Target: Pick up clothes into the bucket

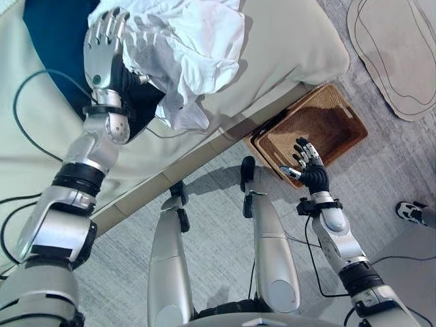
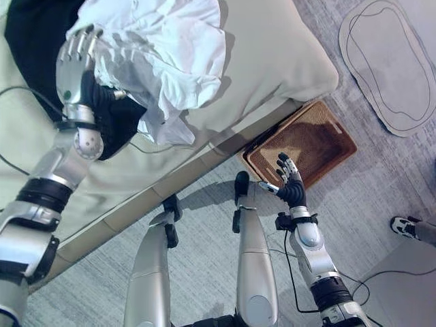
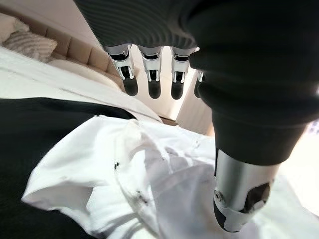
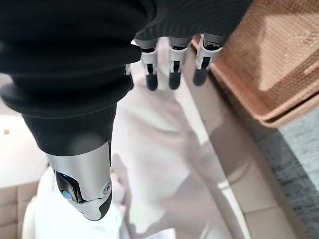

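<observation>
Crumpled white garment [image 1: 187,41] lies apparently untouched beside left hand [image 1: 103,48].

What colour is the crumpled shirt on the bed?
The shirt is white, lying partly over a dark cloth. The left eye view shows it best.

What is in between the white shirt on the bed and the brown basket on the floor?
In the left eye view, the bed's cream cover and its edge lie between the white shirt and the brown basket.
</observation>
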Tool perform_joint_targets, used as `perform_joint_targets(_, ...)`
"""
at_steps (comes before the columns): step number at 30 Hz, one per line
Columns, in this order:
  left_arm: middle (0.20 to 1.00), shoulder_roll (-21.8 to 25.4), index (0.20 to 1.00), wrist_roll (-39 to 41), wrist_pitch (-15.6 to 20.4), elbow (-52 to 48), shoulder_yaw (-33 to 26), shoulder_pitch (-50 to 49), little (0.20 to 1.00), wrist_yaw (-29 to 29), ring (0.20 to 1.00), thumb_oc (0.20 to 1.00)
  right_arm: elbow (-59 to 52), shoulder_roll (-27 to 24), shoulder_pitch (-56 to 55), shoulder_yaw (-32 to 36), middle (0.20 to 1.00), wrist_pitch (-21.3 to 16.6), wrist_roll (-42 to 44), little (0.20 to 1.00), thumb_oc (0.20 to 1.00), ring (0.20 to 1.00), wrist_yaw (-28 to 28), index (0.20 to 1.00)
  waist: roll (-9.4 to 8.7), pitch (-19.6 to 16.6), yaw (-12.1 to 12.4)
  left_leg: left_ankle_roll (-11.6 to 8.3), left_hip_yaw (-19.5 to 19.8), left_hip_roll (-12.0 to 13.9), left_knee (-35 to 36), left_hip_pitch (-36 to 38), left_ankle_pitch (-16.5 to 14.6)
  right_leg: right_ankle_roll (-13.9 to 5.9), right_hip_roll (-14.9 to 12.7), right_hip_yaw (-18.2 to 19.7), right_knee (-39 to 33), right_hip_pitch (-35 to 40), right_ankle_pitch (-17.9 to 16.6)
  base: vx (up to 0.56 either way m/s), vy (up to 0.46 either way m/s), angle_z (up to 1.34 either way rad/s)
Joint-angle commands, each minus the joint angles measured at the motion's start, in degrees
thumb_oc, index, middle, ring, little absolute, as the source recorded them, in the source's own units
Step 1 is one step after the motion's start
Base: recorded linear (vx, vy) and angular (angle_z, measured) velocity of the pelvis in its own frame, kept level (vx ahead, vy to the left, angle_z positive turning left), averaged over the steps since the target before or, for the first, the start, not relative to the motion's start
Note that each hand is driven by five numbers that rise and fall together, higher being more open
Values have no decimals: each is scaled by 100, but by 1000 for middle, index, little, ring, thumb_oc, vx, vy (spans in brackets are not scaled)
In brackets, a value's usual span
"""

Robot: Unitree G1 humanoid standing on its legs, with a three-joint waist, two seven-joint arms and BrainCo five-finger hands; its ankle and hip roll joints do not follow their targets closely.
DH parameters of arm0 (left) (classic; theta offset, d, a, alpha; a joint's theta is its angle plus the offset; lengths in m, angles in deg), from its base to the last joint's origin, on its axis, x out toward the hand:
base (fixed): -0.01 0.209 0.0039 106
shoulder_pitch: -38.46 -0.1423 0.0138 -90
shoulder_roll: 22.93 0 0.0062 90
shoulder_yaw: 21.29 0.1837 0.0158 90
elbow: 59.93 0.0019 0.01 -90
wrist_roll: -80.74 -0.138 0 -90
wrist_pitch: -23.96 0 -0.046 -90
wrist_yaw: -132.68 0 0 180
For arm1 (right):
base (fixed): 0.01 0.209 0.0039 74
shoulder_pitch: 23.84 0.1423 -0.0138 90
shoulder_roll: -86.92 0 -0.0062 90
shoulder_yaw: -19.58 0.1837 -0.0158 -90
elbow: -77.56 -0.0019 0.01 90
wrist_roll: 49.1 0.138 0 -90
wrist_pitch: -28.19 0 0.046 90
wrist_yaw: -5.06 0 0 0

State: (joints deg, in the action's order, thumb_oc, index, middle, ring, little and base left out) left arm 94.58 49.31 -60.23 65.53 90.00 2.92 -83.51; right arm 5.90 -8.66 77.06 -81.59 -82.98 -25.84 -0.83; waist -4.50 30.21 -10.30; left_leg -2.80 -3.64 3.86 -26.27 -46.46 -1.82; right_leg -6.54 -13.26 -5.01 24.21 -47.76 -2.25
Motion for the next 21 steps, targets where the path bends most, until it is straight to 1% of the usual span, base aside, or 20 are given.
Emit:
perform_joint_targets(1,1000,228,1000,-265,78,-47,-62,130,1000,-220,1000,1000,-374,-155,-314,189,1000,-387,158,1000,1000,1000,0,1000,-25,-507,5,106,-76,-22,-446,-227,-478,-333,-303,29,-85,-15,-149,40,21,-1)
perform_joint_targets(5,1000,258,1000,-226,222,20,216,354,1000,-44,1000,1000,-312,-172,-264,173,1000,-397,170,1000,1000,1000,30,1000,15,-561,-18,125,-59,-55,-432,-273,-484,-337,-295,52,-74,-95,-145,8,6,0)
perform_joint_targets(8,1000,246,1000,-98,412,102,504,495,1000,274,1000,1000,-294,-196,-221,159,1000,-381,163,1000,1000,1000,95,1000,38,-603,-56,137,-87,-74,-429,-290,-494,-348,-301,56,-86,-121,-148,9,10,0)
perform_joint_targets(9,1000,243,1000,-39,540,75,640,543,1000,432,1000,1000,-264,-214,-193,155,1000,-385,155,1000,1000,1000,129,1000,64,-624,-65,146,-90,-95,-424,-296,-497,-346,-304,74,-94,-138,-152,0,0,0)
perform_joint_targets(10,1000,244,1000,-37,541,77,643,547,1000,433,1000,1000,-262,-213,-191,156,1000,-386,155,1000,1000,1000,130,1000,63,-625,-63,146,-90,-95,-424,-298,-497,-346,-303,74,-93,-140,-152,27,45,-2)
perform_joint_targets(11,1000,232,1000,-8,683,68,859,605,1000,693,1000,1000,-229,-237,-173,150,1000,-387,142,1000,1000,1000,171,1000,90,-647,-82,151,-102,-104,-400,-301,-495,-354,-317,86,-117,-155,-160,12,23,-5)
perform_joint_targets(12,1000,231,1000,-5,685,75,870,618,1000,693,1000,1000,-227,-233,-172,156,1000,-388,143,1000,1000,1000,173,1000,87,-648,-76,151,-104,-104,-399,-303,-495,-354,-318,88,-117,-158,-160,22,37,-5)
perform_joint_targets(13,1000,245,1000,10,760,68,980,626,1000,858,1000,1000,-189,-246,-162,167,1000,-393,126,1000,1000,1000,200,1000,104,-663,-79,156,-107,-114,-376,-297,-492,-356,-323,90,-123,-171,-163,13,18,-4)
perform_joint_targets(17,1000,161,1000,100,790,248,1140,697,1000,1064,1000,1000,-173,-240,-140,160,1000,-387,140,1000,1000,1000,235,1000,112,-684,-93,164,-128,-126,-344,-294,-485,-366,-329,109,-151,-178,-186,0,0,0)
perform_joint_targets(18,815,158,815,80,780,292,1171,701,815,1085,815,815,-175,-241,-147,162,1000,-384,142,1000,1000,1000,246,1000,113,-690,-100,164,-133,-129,-343,-298,-482,-368,-331,112,-162,-181,-195,0,0,0)
perform_joint_targets(19,536,158,536,64,768,293,1181,705,536,1131,536,536,-164,-240,-147,166,1000,-374,132,1000,1000,1000,249,1000,117,-697,-105,165,-141,-131,-338,-299,-483,-372,-335,119,-181,-177,-207,0,0,0)
perform_joint_targets(20,200,154,200,59,775,288,1168,672,200,1183,200,200,-133,-232,-172,183,1000,-369,120,1000,1000,1000,271,1000,127,-715,-102,169,-151,-149,-313,-289,-477,-375,-340,109,-202,-176,-221,0,0,0)
perform_joint_targets(21,200,151,200,56,775,296,1163,656,200,1187,200,200,-127,-229,-182,181,1000,-371,115,1000,1000,1000,277,1000,124,-720,-104,170,-159,-153,-301,-285,-473,-378,-339,106,-211,-172,-227,0,0,0)
